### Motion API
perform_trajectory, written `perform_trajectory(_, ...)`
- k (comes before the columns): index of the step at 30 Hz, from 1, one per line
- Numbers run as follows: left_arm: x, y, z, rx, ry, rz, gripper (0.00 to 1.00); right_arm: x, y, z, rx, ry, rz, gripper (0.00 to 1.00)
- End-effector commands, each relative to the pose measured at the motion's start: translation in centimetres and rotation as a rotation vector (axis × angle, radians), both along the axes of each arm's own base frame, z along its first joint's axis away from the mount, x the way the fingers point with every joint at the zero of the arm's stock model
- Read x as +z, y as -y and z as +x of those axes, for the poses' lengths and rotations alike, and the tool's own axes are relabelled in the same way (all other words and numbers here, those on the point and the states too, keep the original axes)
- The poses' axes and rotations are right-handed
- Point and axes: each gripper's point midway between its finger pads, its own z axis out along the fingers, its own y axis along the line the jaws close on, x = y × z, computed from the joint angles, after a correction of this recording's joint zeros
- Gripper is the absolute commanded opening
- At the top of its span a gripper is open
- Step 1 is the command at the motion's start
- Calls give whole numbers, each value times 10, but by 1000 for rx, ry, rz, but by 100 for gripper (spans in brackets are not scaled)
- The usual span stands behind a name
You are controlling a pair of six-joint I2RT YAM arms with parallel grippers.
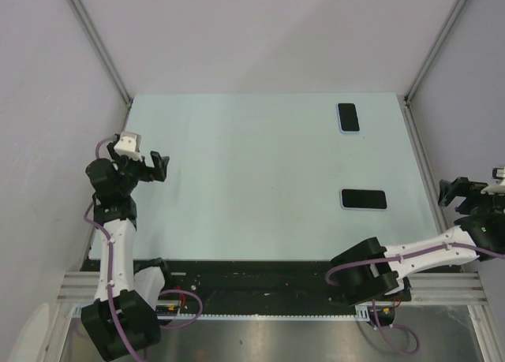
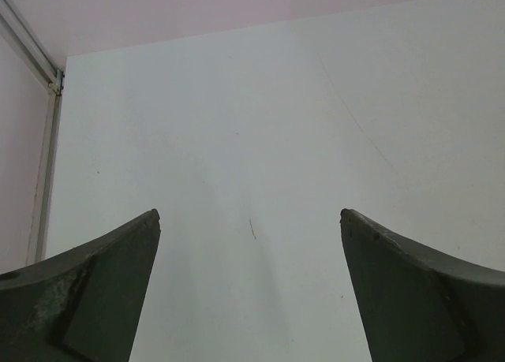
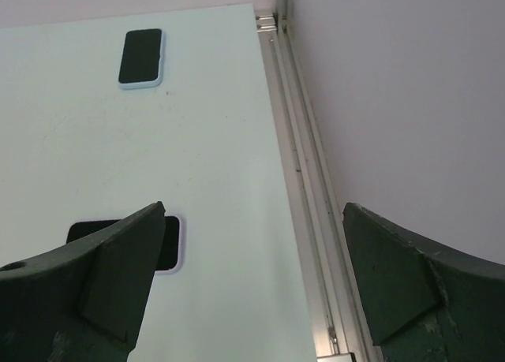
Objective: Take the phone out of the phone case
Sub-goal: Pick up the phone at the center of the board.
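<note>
From above, the upper phone (image 1: 348,117) and lower phone (image 1: 364,199), both pale-rimmed, lie right of centre on the worktop (image 1: 252,181), left gripper (image 1: 158,167) mid-left and right gripper (image 1: 454,192) at the right edge, both released; the left wrist view shows spread jaws over bare worktop; the right wrist view shows the upper phone (image 3: 141,58) upper left and the lower phone (image 3: 172,244) half hidden lower left.

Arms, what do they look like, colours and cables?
The left arm and right arm have black joints, white links and purple cables running alongside. The left wrist carries a white camera block. The fingers are dark grey wedges, scuffed at the edges.
</note>
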Motion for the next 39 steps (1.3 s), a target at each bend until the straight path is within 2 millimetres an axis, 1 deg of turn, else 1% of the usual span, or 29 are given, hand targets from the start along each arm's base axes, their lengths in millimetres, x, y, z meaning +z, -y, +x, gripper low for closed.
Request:
perform_trajectory(1, 5, 9, 2, -77, 51, 88, 100, -18, -14, 10, 58, -76, -62, 100)
perform_trajectory(2, 3, 9, 2, -77, 47, 90, 100, -24, -18, 11, 66, -98, -50, 100)
perform_trajectory(3, 2, 10, 2, -83, 45, 94, 100, -27, -21, 13, 85, -119, -86, 100)
perform_trajectory(5, 0, 13, 3, -90, 37, 95, 100, -38, -33, 17, 121, -164, -88, 100)
perform_trajectory(7, -3, 14, 3, -96, 30, 103, 100, -44, -41, 22, 162, -194, -114, 100)
perform_trajectory(9, -7, 15, 4, -99, 15, 110, 100, -51, -49, 22, 190, -221, -109, 100)
perform_trajectory(10, -7, 15, 5, -100, 9, 111, 100, -55, -54, 25, 225, -237, -137, 100)
perform_trajectory(12, -12, 16, 5, -110, -12, 123, 100, -65, -63, 23, 270, -275, -152, 100)
perform_trajectory(13, -11, 17, 6, -115, -16, 128, 99, -69, -66, 23, 309, -291, -211, 100)
perform_trajectory(14, -15, 18, 4, -120, -40, 127, 100, -77, -79, 22, 369, -319, -220, 100)
perform_trajectory(15, -16, 20, 5, -128, -44, 136, 100, -83, -84, 19, 403, -347, -244, 100)
perform_trajectory(16, -16, 20, 5, -127, -45, 139, 100, -87, -87, 18, 459, -361, -328, 100)
perform_trajectory(17, -17, 21, 4, -129, -46, 142, 100, -96, -102, 14, 528, -391, -316, 100)
perform_trajectory(20, -19, 25, 2, -143, -47, 135, 100, -109, -115, 9, 628, -439, -370, 100)
perform_trajectory(21, -20, 26, 1, -148, -49, 135, 100, -112, -120, 10, 663, -446, -380, 100)
perform_trajectory(26, -26, 30, 0, -166, -64, 128, 100, -116, -126, 16, 729, -432, -407, 100)
perform_trajectory(33, -34, 45, -8, -264, -69, 135, 100, -137, -137, 19, 864, -497, -456, 98)
perform_trajectory(37, -38, 48, -9, -281, -79, 131, 100, -154, -148, 23, 968, -540, -477, 99)
perform_trajectory(39, -39, 50, -11, -295, -81, 127, 100, -157, -151, 25, 1005, -536, -500, 99)
